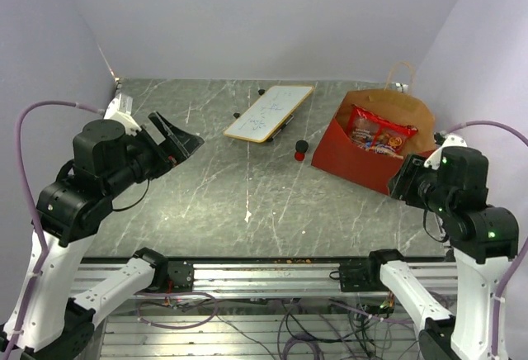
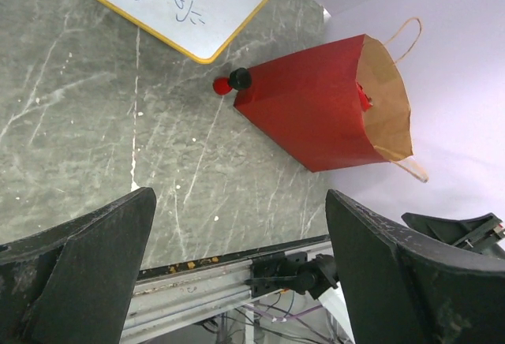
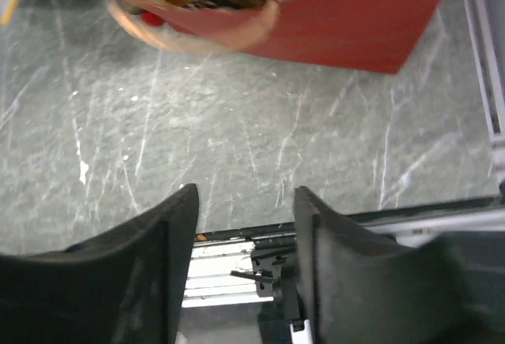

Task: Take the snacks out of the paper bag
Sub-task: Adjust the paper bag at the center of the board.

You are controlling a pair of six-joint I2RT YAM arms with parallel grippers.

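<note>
At the far right of the surface (image 1: 247, 203) sits the paper bag (image 1: 355, 160), just right of the marker (image 1: 302, 145) and well apart from the whiteboard (image 1: 268, 112).

Top view: the bag's mouth is open toward the camera, with brown lining behind and the red broad face turned near-left. Its long axis runs from far-left to near-right. A glossy red chip bag (image 1: 379, 131) lies inside the mouth, its length following the same line.

Left wrist view: the bag's closed end lies beside the marker and the mouth points right in the image, which is upward. Only a sliver of red content shows inside. A tan cord handle (image 2: 410, 169) hangs at the rim, a detail the top view also shows. The bag stands upright.

Right wrist view: the red face fills the upper edge. Blurred wrappers crowd the mouth and cannot be told apart.

Left end effector (image 2: 241, 202): fingers spread wide, nothing between them, well apart from the bag.

Right end effector (image 3: 246, 194): fingers parted by a narrower gap, nothing held, near the bag's near side.
</note>
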